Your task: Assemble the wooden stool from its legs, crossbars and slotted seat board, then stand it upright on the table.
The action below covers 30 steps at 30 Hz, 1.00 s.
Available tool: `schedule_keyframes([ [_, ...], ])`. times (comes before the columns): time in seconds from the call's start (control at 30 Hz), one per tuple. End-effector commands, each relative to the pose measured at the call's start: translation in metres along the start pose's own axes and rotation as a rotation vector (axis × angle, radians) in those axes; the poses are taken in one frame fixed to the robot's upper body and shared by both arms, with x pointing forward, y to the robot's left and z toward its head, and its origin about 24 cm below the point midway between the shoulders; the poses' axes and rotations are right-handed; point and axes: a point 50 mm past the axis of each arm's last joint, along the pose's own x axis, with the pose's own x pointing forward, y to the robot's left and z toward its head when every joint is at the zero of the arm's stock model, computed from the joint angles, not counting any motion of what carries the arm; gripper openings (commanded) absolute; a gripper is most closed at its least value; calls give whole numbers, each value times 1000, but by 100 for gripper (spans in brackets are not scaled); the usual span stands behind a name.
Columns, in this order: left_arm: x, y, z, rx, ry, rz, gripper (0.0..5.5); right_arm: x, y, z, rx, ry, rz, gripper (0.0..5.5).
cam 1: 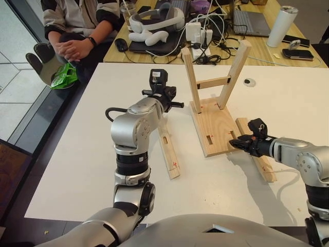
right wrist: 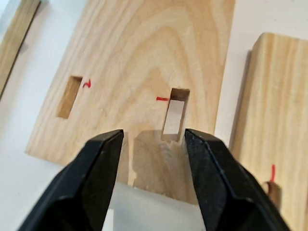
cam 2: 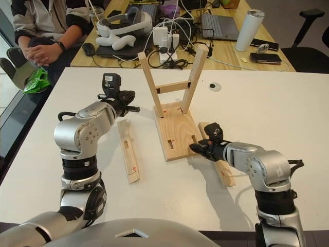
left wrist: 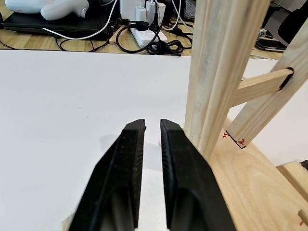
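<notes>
The slotted seat board (cam 1: pixel 216 128) lies flat on the white table (cam 1: pixel 77 154). At its far end two legs (cam 1: pixel 190 77) stand up, joined by a crossbar (cam 1: pixel 213 82). One loose leg (cam 1: pixel 169 154) lies left of the board, another (cam 1: pixel 264 167) to its right. My left gripper (left wrist: pixel 151 126) hovers just left of the nearer upright leg (left wrist: pixel 221 72), its fingers nearly together with nothing between them. My right gripper (right wrist: pixel 154 139) is open over the board's near edge, straddling an empty slot (right wrist: pixel 175 113) beside the right loose leg (right wrist: pixel 269 120).
Behind the table, a wooden desk (cam 1: pixel 262 43) holds a headset (cam 1: pixel 154 23), a power strip with cables (cam 1: pixel 198 49), a laptop (cam 1: pixel 252 20) and a tumbler (cam 1: pixel 281 25). A small round disc (cam 1: pixel 250 82) lies on the table at the far right.
</notes>
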Motion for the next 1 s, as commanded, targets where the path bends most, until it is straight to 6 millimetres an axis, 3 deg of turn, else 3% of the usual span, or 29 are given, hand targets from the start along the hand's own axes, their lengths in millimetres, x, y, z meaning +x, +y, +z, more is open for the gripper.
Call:
schedule_keyframes([
  [0.03,2,-3,7,5,-20,-4,62,34,2,16,53,-14,-27,241],
  [0.17,3,-3,9,13,-24,-7,62,64,21,42,41,-79,4,241],
  [0.33,4,-1,12,22,-25,-8,62,79,54,46,42,-104,97,241],
  [0.47,2,0,10,24,-19,-2,62,65,59,47,4,-158,97,241],
  [0.6,-2,3,6,36,-1,-2,62,38,57,67,8,-305,80,241],
  [0.77,-17,25,-10,94,91,24,62,5,41,75,17,-402,-15,241],
  [0.87,-32,39,-31,85,212,10,62,-6,42,63,28,-457,-96,269],
  [1.0,-45,49,-45,70,317,8,62,-13,57,28,30,-439,-182,333],
])
